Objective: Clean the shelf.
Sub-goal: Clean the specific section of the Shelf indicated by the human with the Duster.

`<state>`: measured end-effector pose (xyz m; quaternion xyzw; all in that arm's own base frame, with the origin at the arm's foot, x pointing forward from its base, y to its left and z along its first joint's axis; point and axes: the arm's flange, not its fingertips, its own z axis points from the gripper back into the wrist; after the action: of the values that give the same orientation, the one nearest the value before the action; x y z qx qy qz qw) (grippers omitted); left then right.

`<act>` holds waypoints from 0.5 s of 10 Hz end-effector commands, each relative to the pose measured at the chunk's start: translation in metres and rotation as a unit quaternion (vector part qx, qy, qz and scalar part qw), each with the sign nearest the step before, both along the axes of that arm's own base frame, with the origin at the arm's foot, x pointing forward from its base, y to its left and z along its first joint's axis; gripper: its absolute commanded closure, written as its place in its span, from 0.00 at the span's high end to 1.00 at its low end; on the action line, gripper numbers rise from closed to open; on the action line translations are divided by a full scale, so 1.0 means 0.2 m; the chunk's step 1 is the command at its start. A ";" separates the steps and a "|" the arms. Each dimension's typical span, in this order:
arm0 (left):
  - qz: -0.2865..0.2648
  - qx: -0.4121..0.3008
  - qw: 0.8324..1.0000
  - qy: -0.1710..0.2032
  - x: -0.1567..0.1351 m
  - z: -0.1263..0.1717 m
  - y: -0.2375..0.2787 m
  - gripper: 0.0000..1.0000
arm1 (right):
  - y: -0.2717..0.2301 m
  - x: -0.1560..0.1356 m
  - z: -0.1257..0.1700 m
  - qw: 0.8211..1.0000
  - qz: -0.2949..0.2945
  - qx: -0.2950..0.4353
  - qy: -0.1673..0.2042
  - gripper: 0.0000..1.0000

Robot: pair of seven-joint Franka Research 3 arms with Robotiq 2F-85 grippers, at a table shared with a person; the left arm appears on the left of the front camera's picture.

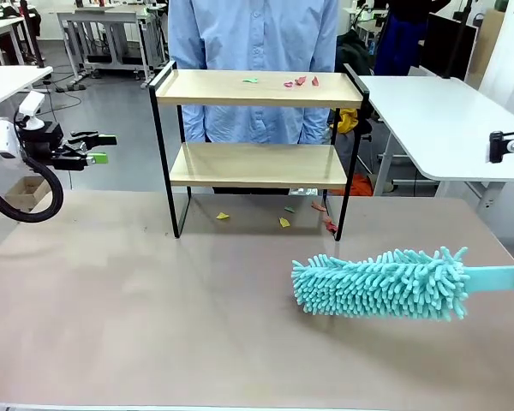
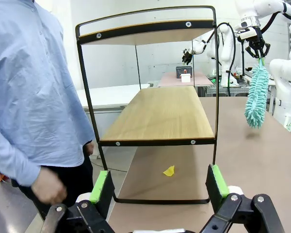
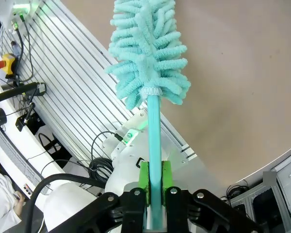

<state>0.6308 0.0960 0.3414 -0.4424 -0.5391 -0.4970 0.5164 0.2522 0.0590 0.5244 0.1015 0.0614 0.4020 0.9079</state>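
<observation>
Tan counter [image 1: 137, 317] lies under the whole scene. At its left side my left gripper [image 1: 105, 147] hangs above the surface, well apart from everything else. Its green-padded fingers [image 2: 103, 187] are spread wide with nothing between them, and they look along the shelf from its end.

The shelf [image 1: 257, 163] stands upright near the middle of the counter, toward the far side, on its thin black frame. A person [image 1: 253, 34] in a light blue shirt stands just behind it, and the left wrist view shows one hand [image 2: 48, 187] hanging low at the person's side. The lower board [image 2: 160, 116] is bare wood. On the top board [image 1: 206, 88], right of its middle, lie a few small paper scraps [image 1: 301, 81], one green and the rest pink or red. More loose bits [image 1: 283, 223] in yellow, green and red lie on the counter beneath the shelf, mostly toward its right legs.

Right of the shelf and nearer to me is a teal chenille duster [image 1: 381, 284], its fluffy head low over the counter and pointing left. I cannot tell whether the head touches the surface. Its flat handle [image 3: 154, 126] runs to the right edge, where my right gripper [image 3: 154, 177] has its green pads pressed against it on both sides.
</observation>
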 end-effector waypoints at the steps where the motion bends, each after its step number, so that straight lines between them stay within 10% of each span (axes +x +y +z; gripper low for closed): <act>1: 0.000 0.003 1.000 -0.002 0.00 0.02 -0.01 1.00 | 0.00 -0.01 0.01 1.000 -0.001 0.004 -0.005 0.13; 5: 0.000 0.003 1.000 -0.002 0.00 0.02 -0.01 1.00 | 0.00 -0.01 0.01 1.000 -0.001 0.004 -0.005 0.13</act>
<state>0.6308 0.0960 0.3414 -0.4424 -0.5391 -0.4970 0.5164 0.2522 0.0590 0.5244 0.1015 0.0614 0.4020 0.9079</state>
